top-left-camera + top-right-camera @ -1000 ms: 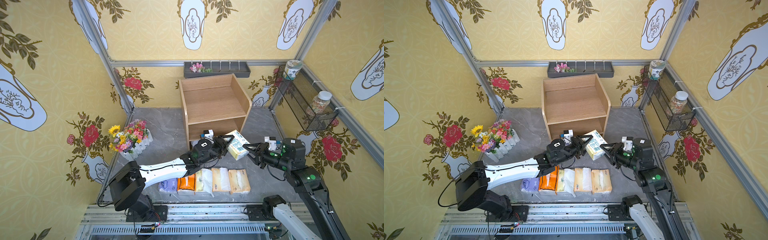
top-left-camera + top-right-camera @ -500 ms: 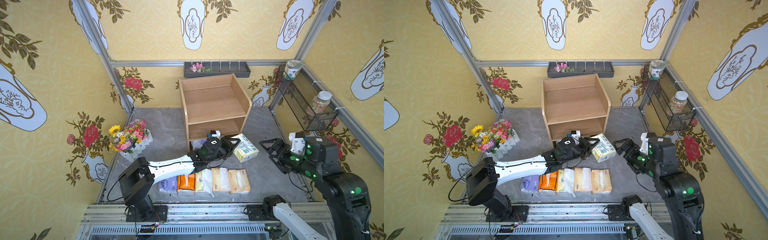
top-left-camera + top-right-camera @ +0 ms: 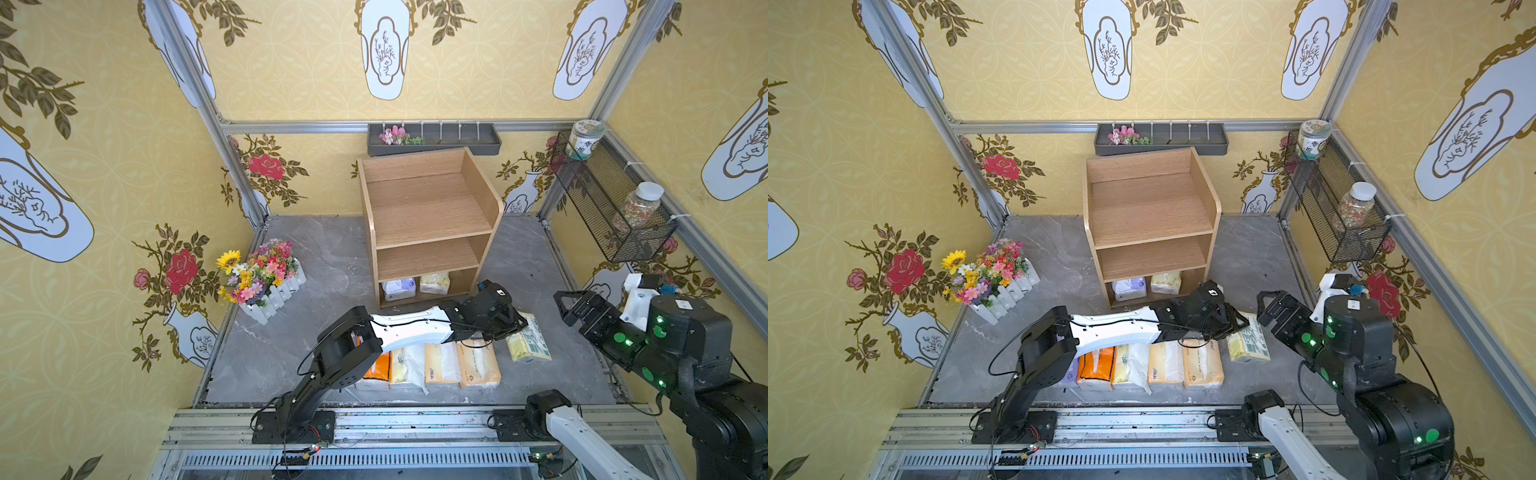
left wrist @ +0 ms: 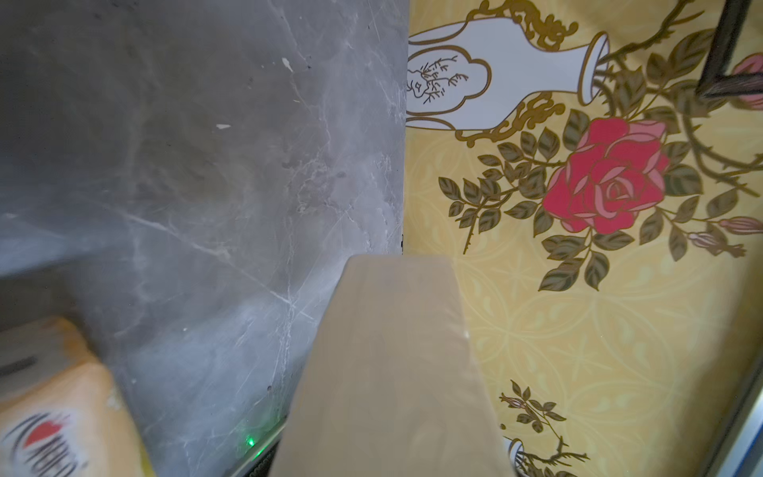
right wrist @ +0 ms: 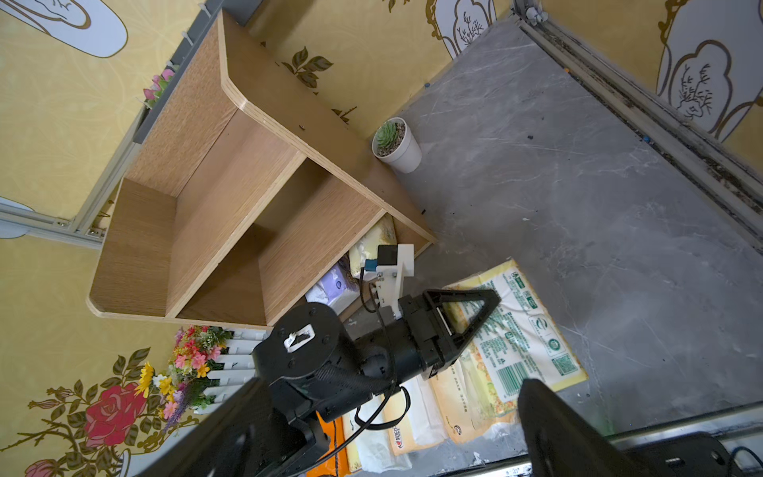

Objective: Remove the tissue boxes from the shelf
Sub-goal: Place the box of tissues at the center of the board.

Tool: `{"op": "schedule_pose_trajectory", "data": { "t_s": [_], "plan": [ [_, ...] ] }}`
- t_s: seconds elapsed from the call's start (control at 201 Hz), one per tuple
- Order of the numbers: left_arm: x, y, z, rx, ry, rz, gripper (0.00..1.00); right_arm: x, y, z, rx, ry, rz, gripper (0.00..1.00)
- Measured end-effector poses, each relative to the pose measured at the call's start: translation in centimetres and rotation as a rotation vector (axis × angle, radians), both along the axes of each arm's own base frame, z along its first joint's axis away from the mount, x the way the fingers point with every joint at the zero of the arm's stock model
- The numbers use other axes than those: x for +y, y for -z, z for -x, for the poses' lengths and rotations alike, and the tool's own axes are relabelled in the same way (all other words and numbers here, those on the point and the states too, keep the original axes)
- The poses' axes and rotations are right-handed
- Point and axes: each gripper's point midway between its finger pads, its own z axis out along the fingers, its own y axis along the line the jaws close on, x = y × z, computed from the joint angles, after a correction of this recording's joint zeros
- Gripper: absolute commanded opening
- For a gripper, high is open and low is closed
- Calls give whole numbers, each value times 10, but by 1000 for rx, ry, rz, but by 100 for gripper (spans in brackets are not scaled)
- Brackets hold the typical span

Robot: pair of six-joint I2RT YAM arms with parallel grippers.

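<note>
The wooden shelf [image 3: 428, 224] [image 3: 1150, 220] [image 5: 231, 198] stands at the back. Its bottom tier holds a lavender tissue box [image 3: 399, 289] [image 5: 334, 285] and a cream one [image 3: 434, 282] [image 5: 371, 243]. My left gripper [image 3: 511, 328] [image 3: 1233, 328] is shut on a white, green-printed tissue box [image 3: 530, 343] [image 3: 1250, 345] [image 5: 524, 330], low at the right end of a floor row. That box shows at the bottom centre of the left wrist view [image 4: 392, 371], hiding the jaws. The row includes an orange box [image 3: 376, 368] and cream boxes [image 3: 478, 361]. My right gripper [image 3: 569, 307] [image 5: 390, 386] hangs open, empty, to the right.
A flower planter [image 3: 266, 274] stands at the left of the floor. A black wire basket [image 3: 611, 208] with jars hangs on the right wall and a dark grey tray [image 3: 432, 139] on the back wall. A small succulent pot [image 5: 396, 144] sits behind the shelf.
The right gripper opened, let go of the white-and-green box and drew back to the right. The left gripper carried that box right and down to the end of the row.
</note>
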Motion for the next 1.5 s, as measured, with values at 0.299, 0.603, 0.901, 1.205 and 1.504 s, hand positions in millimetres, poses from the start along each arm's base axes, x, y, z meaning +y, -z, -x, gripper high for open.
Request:
{"op": "schedule_pose_trajectory", "data": {
  "t_s": [0.299,0.603,0.901,1.205,1.504],
  "plan": [
    [-34,43,22,22,77,-90,28,-1,7,8,-3,11,-28,97],
    [-27,70,30,32,41,-197,35,-2,16,13,11,-1,-32,97],
    [-13,88,23,11,-1,-269,51,-5,17,14,-9,-16,-34,97],
    [-3,69,15,-44,-58,-277,73,-8,20,14,-24,-22,-56,97],
    [20,20,2,-138,-169,-250,79,5,25,0,23,-33,-29,97]
  ]
}}
